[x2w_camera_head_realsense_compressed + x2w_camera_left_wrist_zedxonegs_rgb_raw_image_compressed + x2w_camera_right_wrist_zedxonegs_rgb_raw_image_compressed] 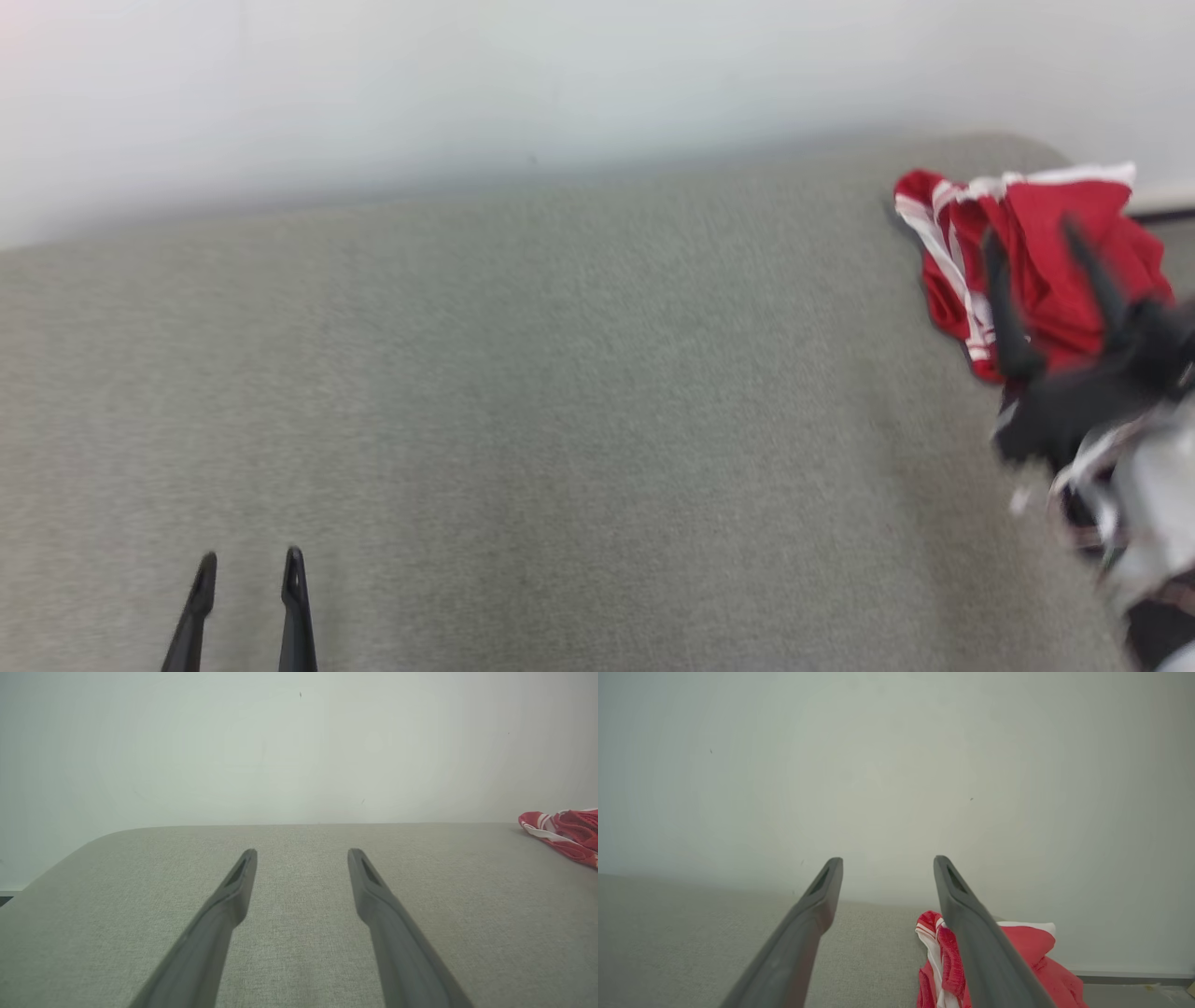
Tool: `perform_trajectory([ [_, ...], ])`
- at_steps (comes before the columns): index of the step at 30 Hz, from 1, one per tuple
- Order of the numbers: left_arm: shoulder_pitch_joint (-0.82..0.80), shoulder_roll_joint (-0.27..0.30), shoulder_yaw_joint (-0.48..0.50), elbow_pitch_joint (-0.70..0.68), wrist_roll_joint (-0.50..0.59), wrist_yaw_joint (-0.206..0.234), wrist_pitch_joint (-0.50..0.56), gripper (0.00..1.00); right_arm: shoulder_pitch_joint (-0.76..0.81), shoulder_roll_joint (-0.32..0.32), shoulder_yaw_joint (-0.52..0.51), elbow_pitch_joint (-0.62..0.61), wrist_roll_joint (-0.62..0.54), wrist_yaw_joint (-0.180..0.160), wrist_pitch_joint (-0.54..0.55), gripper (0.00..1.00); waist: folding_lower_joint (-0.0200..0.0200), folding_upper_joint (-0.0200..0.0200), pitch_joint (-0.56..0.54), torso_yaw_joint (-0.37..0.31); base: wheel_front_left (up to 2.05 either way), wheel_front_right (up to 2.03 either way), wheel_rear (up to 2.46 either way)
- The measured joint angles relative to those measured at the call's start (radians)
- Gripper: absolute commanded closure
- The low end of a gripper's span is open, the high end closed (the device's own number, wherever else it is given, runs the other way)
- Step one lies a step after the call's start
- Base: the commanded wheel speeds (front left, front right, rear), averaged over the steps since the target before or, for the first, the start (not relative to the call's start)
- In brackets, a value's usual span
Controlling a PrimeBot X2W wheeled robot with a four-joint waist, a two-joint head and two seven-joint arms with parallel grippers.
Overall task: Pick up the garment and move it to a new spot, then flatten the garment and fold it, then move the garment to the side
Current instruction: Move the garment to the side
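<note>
A crumpled red garment (1036, 252) with white stripes lies at the far right corner of the grey fabric surface (560, 420). My right gripper (1033, 233) hovers over the garment, open, its dark fingers spread with nothing between them. The right wrist view shows the garment (1031, 961) low and to the right, partly behind the right finger (980, 942). My left gripper (250, 565) stands open near the front left, far from the cloth. The garment (565, 833) lies at the right edge of the left wrist view, well away from the left gripper (301, 854).
A pale wall (467, 84) rises behind the surface's rounded back edge. A strip of floor and baseboard (1134, 982) shows past the right end.
</note>
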Motion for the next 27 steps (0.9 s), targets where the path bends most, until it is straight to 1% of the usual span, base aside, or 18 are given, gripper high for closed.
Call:
perform_trajectory([
  [4,0.021,-0.002,0.012,0.024,0.0,0.0,0.0,0.0,0.166,0.062,-0.05,-0.086,-0.036,0.0,0.001,0.0,0.0001,0.0,-0.054,0.031,0.0,0.0,0.0],
  [8,0.024,-0.002,0.028,0.041,0.0,0.001,0.0,0.0,0.284,0.12,-0.077,-0.159,-0.074,0.0,0.0,0.0,0.0002,0.0001,-0.092,0.059,0.0,0.0,0.0],
  [13,0.024,-0.003,0.037,0.066,0.002,0.002,0.0,0.0,0.399,0.18,-0.108,-0.218,-0.094,0.0,0.0,0.0,0.0002,0.0002,-0.122,0.084,0.0,0.0,0.0],
  [21,0.021,-0.001,0.049,0.102,0.008,0.001,0.0,0.0,0.529,0.254,-0.196,-0.269,-0.131,0.0,0.0,0.0,0.0003,0.0002,-0.149,0.099,0.0,0.0,0.0],
  [27,0.021,0.007,0.037,0.115,0.009,-0.008,0.0,0.0,0.554,0.271,-0.204,-0.285,-0.149,0.0,0.001,0.0,0.0003,0.0002,-0.151,0.088,0.0,0.0,0.0],
])
